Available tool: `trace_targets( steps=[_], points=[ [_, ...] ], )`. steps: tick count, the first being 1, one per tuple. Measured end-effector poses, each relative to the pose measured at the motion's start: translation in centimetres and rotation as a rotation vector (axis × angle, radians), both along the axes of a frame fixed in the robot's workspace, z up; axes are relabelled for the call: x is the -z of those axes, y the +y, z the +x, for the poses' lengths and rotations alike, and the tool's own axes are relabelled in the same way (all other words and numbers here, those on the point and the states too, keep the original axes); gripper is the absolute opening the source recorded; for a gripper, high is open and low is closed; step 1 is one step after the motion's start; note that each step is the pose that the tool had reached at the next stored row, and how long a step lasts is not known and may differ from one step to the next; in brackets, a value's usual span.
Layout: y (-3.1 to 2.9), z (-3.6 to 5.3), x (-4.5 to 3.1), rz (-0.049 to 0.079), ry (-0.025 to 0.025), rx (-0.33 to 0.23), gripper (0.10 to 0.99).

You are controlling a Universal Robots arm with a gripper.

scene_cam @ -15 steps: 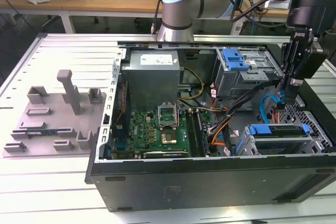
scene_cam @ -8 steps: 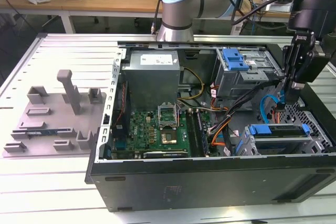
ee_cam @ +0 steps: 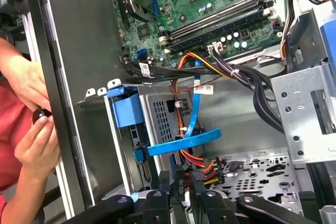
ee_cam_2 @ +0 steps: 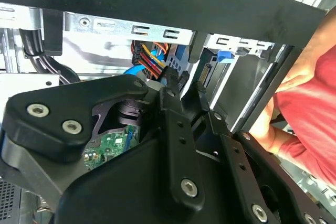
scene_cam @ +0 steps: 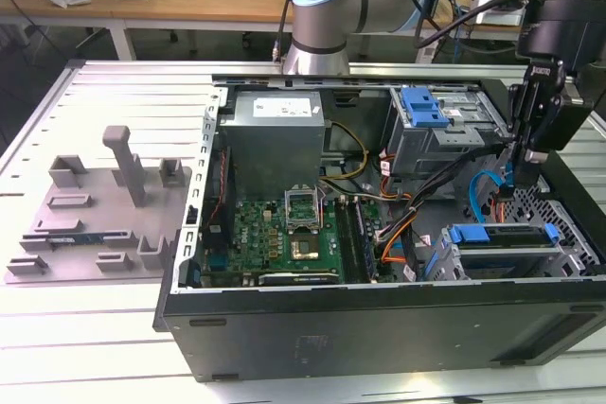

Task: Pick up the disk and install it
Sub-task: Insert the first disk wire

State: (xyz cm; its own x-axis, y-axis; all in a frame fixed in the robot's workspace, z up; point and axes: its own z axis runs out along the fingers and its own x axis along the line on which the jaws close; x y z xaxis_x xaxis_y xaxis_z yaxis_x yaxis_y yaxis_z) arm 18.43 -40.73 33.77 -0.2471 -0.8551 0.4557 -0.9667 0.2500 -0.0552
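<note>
Blue-framed disk (scene_cam: 502,236) in drive cage (scene_cam: 571,251)

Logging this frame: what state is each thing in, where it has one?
computer case, lying on its side, side panel off, inside exposed.
disk, sitting in the drive cage, blue carrier on top.
gripper, low inside the case, beside the drive cage.
blue cable, looped loose by the cage; ends unclear.
person's hand, at the case edge, holding a small black item.
</note>
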Motion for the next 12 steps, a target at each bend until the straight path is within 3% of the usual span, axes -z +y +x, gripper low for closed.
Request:
trace_targets(
  steps=[12],
  points=[
    [0.05, -0.27, 0.06, -0.003, -0.0003, -0.001, 0.286]
  ],
)
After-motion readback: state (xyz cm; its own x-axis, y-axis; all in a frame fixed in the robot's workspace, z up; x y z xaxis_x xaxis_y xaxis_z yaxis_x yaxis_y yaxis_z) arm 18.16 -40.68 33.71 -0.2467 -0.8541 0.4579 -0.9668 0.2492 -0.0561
